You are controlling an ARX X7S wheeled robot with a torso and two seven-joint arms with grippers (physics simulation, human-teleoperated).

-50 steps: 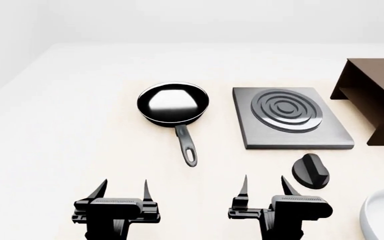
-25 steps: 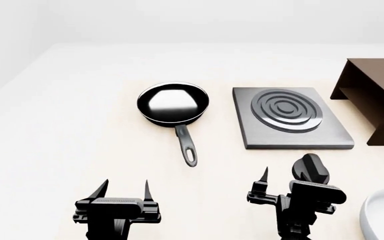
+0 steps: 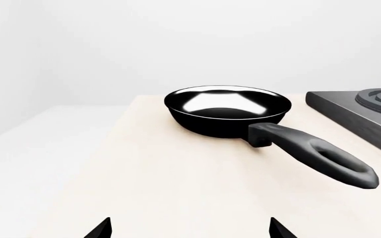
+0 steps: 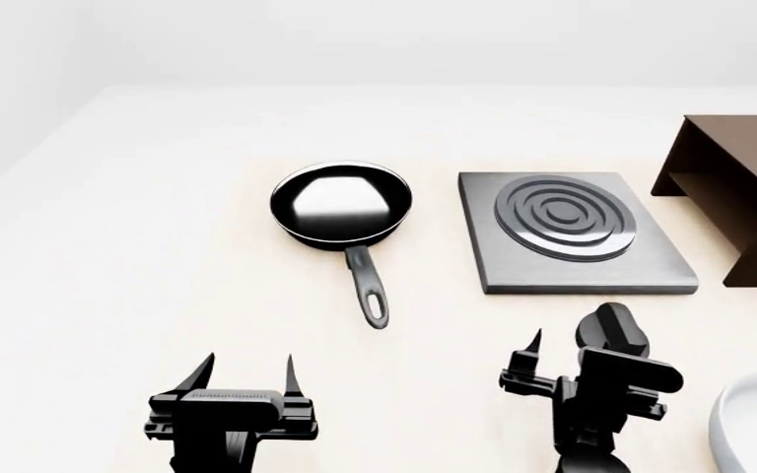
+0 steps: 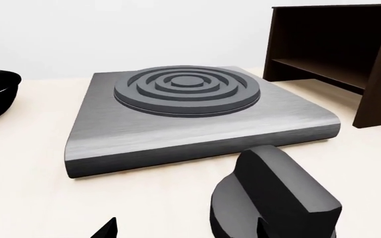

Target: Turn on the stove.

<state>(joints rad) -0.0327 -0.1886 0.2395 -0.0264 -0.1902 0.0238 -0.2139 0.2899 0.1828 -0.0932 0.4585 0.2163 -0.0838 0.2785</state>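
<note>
The stove is a flat grey metal slab [image 4: 576, 258] with a ring burner [image 4: 566, 217], right of centre on the table. It also shows in the right wrist view [image 5: 177, 124] and at the edge of the left wrist view [image 3: 362, 116]. Its black round knob [image 4: 613, 330] with a raised bar sits just in front of the slab. My right gripper [image 4: 570, 353] is open and right in front of the knob. In the right wrist view the knob [image 5: 270, 198] is close ahead, overlapping the gripper's [image 5: 185, 230] right fingertip. My left gripper [image 4: 244, 374] is open and empty, also in its wrist view [image 3: 190, 230].
A black frying pan [image 4: 342, 202] lies left of the stove, handle toward me; it also shows in the left wrist view [image 3: 227, 109]. A dark brown wooden box [image 4: 740, 192] stands right of the stove. A white rounded object [image 4: 747, 424] is at the near right edge.
My right gripper has moved forward and to the right, up to the knob, and now hides the knob's near part. The left gripper has not moved.
</note>
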